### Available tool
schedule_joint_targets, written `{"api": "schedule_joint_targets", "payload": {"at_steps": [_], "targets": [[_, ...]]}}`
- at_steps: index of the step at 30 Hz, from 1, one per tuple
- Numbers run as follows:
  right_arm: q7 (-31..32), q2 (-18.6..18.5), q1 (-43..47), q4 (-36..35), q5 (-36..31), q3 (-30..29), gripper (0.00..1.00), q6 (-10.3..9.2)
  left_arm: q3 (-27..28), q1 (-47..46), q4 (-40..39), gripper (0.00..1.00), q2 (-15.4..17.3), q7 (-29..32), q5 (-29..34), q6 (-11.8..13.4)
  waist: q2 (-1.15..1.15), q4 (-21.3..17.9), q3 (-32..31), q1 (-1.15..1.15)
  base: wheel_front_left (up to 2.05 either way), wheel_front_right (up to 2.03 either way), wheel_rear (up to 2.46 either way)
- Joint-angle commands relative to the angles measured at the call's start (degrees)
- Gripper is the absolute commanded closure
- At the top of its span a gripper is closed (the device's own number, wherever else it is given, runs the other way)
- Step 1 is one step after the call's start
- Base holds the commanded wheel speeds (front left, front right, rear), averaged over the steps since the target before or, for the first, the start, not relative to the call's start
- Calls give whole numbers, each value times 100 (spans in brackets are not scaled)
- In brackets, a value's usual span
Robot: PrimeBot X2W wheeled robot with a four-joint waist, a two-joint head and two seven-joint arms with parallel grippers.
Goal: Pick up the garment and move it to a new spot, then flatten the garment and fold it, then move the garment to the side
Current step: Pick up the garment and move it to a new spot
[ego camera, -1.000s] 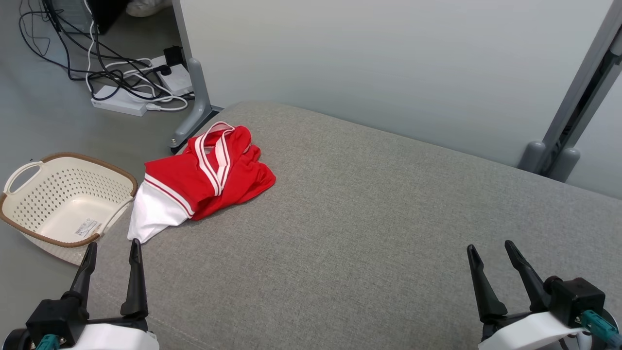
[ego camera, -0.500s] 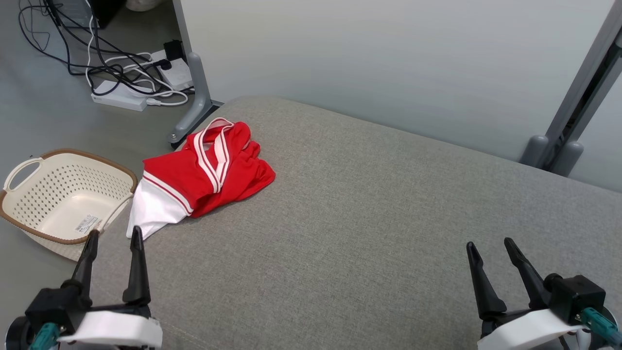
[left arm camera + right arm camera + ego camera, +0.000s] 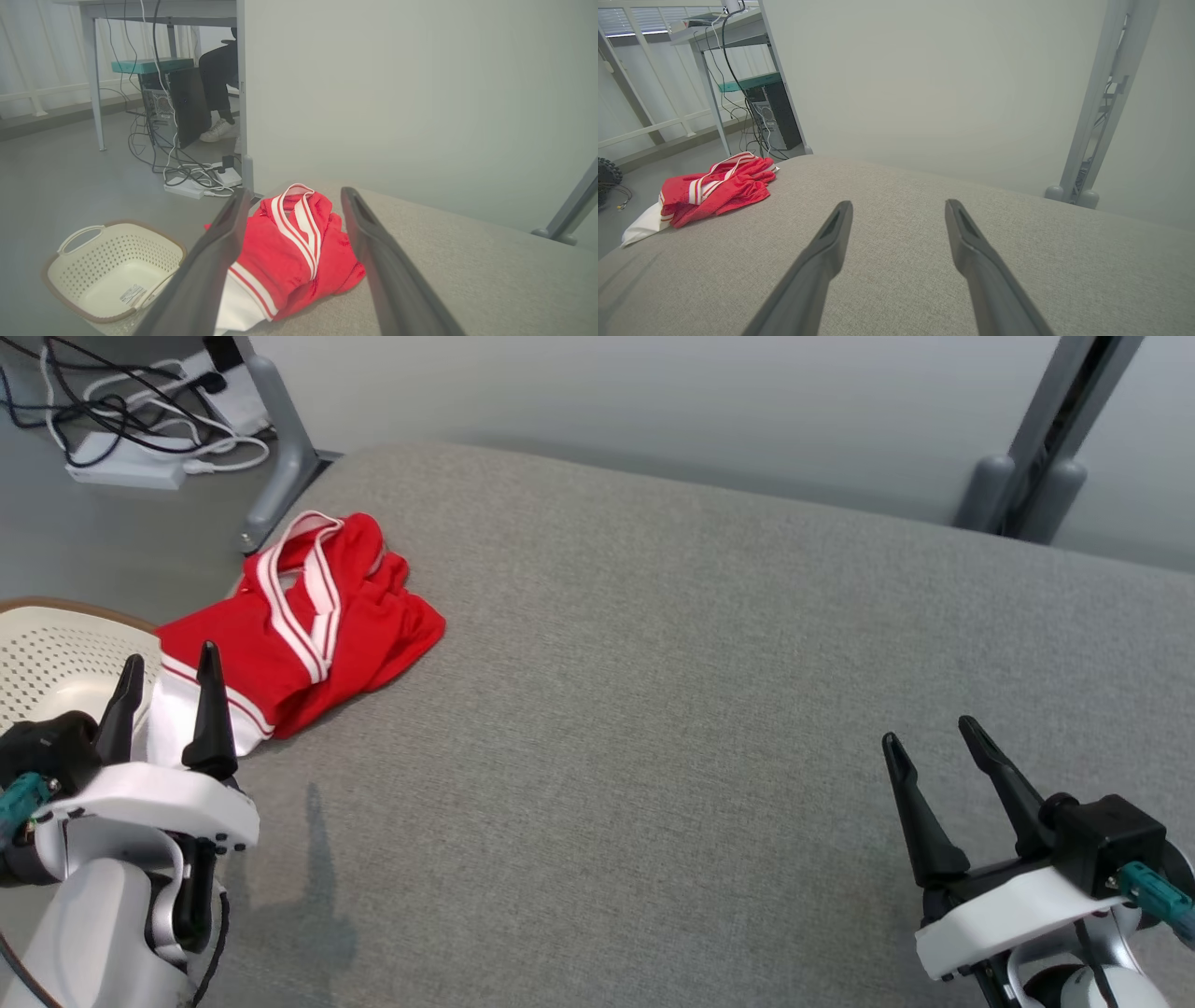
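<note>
Near edge: left tool (image 3: 169, 653) and right tool (image 3: 927, 729), both with jaws spread wide, nothing held. Right tool hangs over bare bench (image 3: 672, 691), well apart from the cloth. Left tool points at the garment (image 3: 308, 625), near its white hem; no contact apparent. Garment is red with white trim, bunched in a heap at the bench's far-left corner. Basket (image 3: 56, 649) sits on the floor just left of it. Judgement: nothing done yet. Pick-up, move, flatten, fold and set-aside all remain.
</note>
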Motion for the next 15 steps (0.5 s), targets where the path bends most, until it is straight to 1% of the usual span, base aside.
{"api": "schedule_joint_targets", "payload": {"at_steps": [1,5,8,9,10,11,15], "targets": [[40,-94,-132,-63,-21,-7,0,1,23,-312,404,0,19,68,-116,-136,0,-364,491,0,0,0,0],[103,-233,-327,-170,22,49,0,1,26,-992,1438,0,18,216,-287,-389,0,-575,884,0,0,0,0],[146,-330,-482,-233,55,85,0,1,25,-1458,2137,0,36,267,-366,-505,0,-697,1162,0,0,0,0],[165,-380,-592,-264,68,116,0,1,51,-1731,2563,0,24,274,-422,-568,0,-770,1325,0,0,0,0],[162,-407,-640,-270,75,132,0,1,47,-1847,2778,0,20,276,-423,-592,0,-800,1388,0,0,0,0],[162,-407,-640,-270,75,132,0,1,47,-1847,2778,0,20,276,-423,-592,0,-800,1388,0,0,0,0],[205,-503,-803,-321,85,171,0,1,81,-2266,3502,0,64,289,-488,-632,0,-911,1658,0,0,0,0]]}}
